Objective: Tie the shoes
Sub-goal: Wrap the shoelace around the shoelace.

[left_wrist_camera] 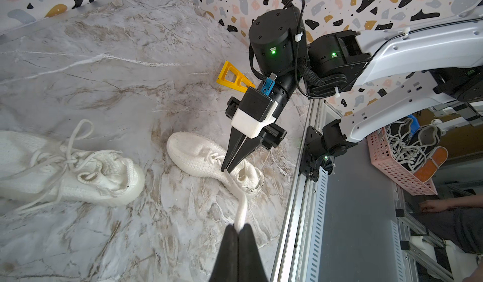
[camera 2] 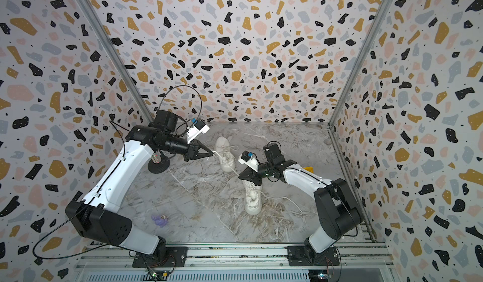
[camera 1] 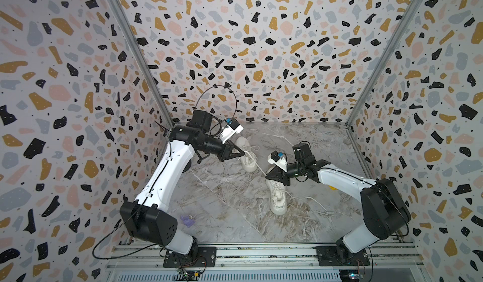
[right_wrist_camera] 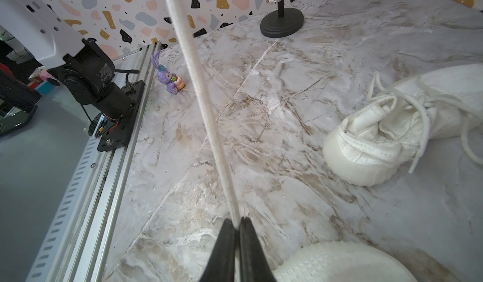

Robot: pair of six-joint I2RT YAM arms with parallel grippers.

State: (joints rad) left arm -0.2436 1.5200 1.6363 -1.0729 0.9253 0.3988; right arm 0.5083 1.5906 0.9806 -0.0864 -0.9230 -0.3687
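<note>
Two cream knit shoes lie on the marble table in both top views: the far shoe (camera 1: pixel 245 155) (camera 2: pixel 225 154) and the near shoe (camera 1: pixel 277 197) (camera 2: pixel 252 198). A white lace (camera 1: pixel 257 166) (right_wrist_camera: pixel 203 105) runs taut between my two grippers. My left gripper (camera 1: pixel 244 152) (left_wrist_camera: pixel 237 227) is above the far shoe, shut on one part of the lace. My right gripper (camera 1: pixel 266 174) (right_wrist_camera: pixel 236 222) hangs over the near shoe's (left_wrist_camera: pixel 206 157) toe end, shut on the lace further along. I cannot tell which shoe this lace belongs to. Both shoes' laces look untied.
A purple bunny toy (camera 1: pixel 188 220) (right_wrist_camera: pixel 170 79) sits near the front left. A black round-footed stand (camera 2: pixel 158 165) (right_wrist_camera: pixel 282 24) is by the left wall. A yellow triangular piece (left_wrist_camera: pixel 234 78) lies under the right arm. A loose lace (camera 1: pixel 308 198) trails right of the near shoe.
</note>
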